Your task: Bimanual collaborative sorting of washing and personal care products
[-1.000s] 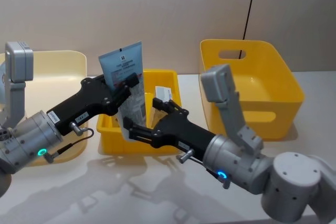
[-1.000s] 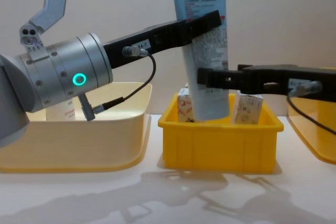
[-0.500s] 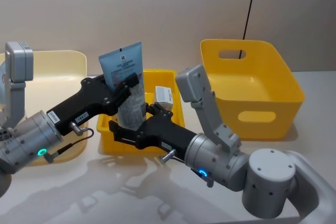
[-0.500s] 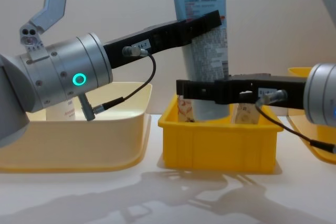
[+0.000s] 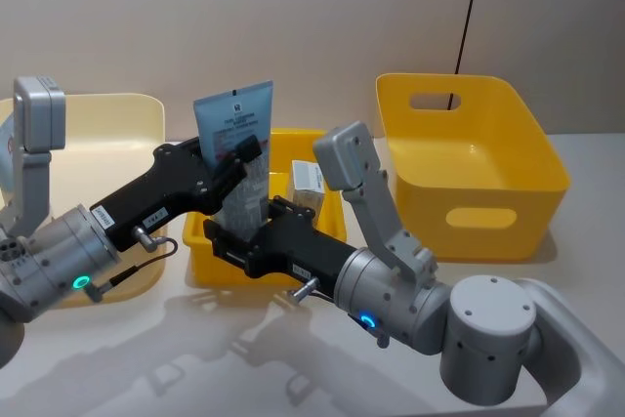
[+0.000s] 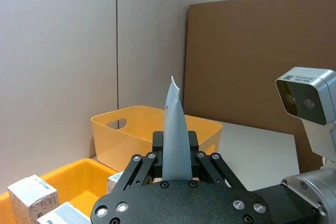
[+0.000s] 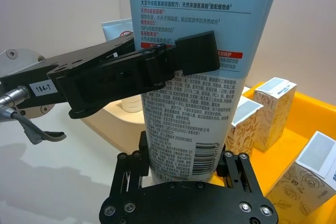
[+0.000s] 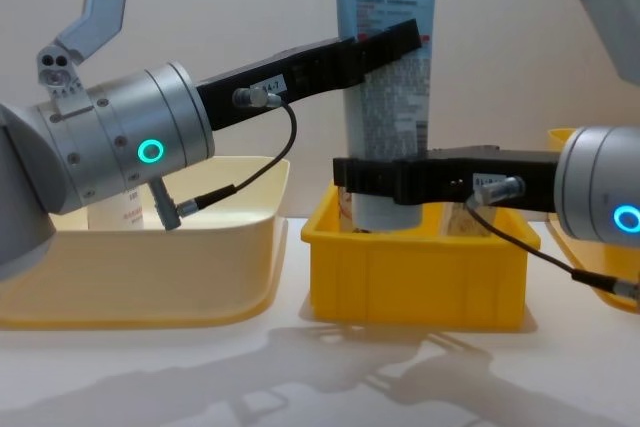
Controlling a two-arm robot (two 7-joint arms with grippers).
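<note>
Holds blue-grey tube (image 8: 388, 97) upright with left gripper (image 8: 395, 42), shut across its upper half, over small yellow bin (image 8: 415, 272). At 6 o'clock, brackets tube's foot with right gripper (image 8: 375, 175); cannot tell whether gripping.

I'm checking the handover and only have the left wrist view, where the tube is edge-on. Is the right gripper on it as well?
Observer: Yes. The right gripper is around the tube near its cap end. That is well below the left gripper, which is clamped on the upper half.
Operator: Is there any bin besides the yellow ones I can see?
Observer: Yes. A cream bin sits on the robot's left of the small yellow bin, and another tube stands in it.
</note>
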